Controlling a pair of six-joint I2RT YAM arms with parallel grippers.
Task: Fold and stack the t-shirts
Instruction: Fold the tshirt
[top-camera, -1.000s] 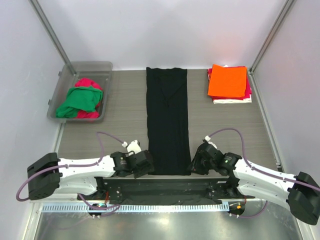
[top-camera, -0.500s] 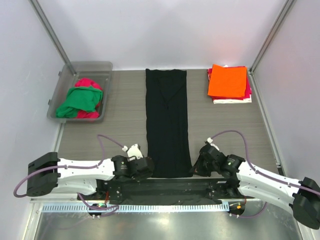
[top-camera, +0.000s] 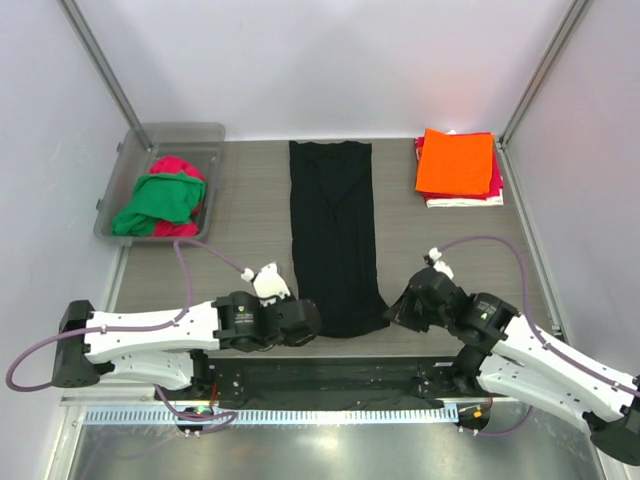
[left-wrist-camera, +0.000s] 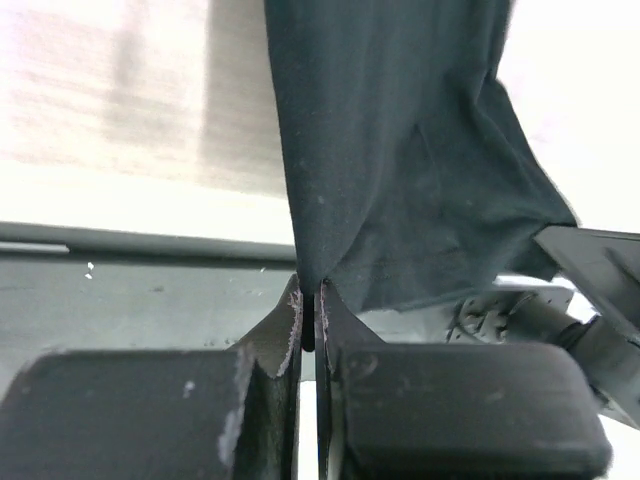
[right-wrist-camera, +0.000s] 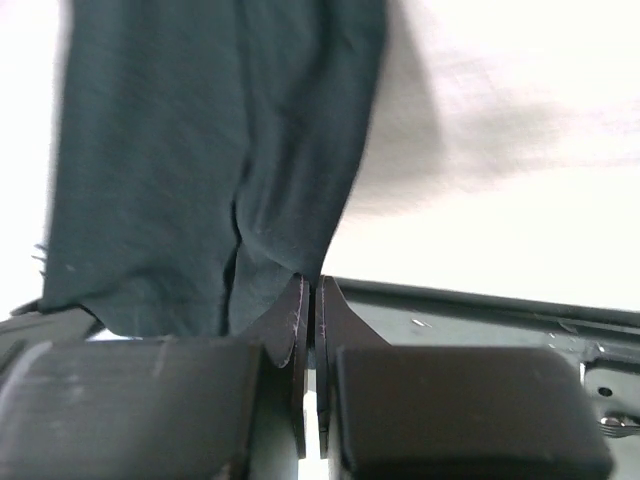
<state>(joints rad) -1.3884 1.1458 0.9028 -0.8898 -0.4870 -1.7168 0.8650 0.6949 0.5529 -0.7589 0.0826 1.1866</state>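
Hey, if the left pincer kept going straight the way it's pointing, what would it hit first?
The black t-shirt: the left pincer is shut on its near hem, and the cloth stretches straight ahead. The right pincer sits off to one side, probably out of line.

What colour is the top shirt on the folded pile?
The top shirt is orange; the top external view shows it best.

top: bright, even, sharp | wrists: table (left-wrist-camera: 100, 90) overexposed, soft blur | shadows: faint
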